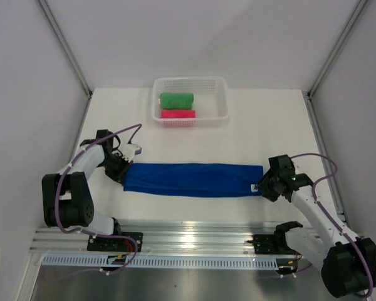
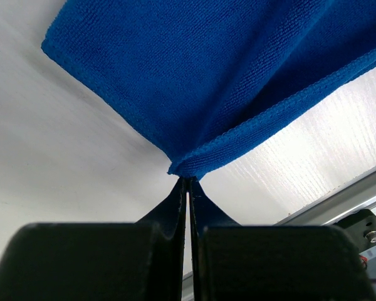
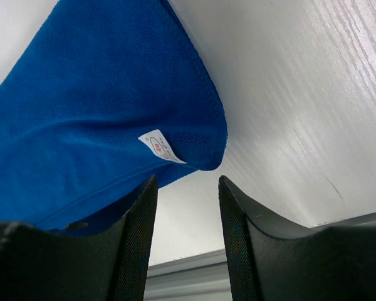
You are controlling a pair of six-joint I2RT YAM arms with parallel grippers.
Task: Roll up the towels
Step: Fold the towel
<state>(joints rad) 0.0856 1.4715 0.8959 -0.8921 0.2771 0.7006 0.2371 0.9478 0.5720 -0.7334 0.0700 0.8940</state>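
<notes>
Blue towel point(image 1: 194, 179): soft, light, floppy; take by corners. Left gripper point(image 2: 187, 180) clamped on left corner; right gripper point(image 3: 187, 182) apart beside tag point(image 3: 161, 146).

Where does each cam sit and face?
Top external: above and behind, looking down at the table; left arm, right arm show.
Left wrist: on that arm, looks along the shut left gripper pinching the blue towel.
Right wrist: on that arm, looks past the open right gripper at the white tag.
Shared: blue towel.
</notes>
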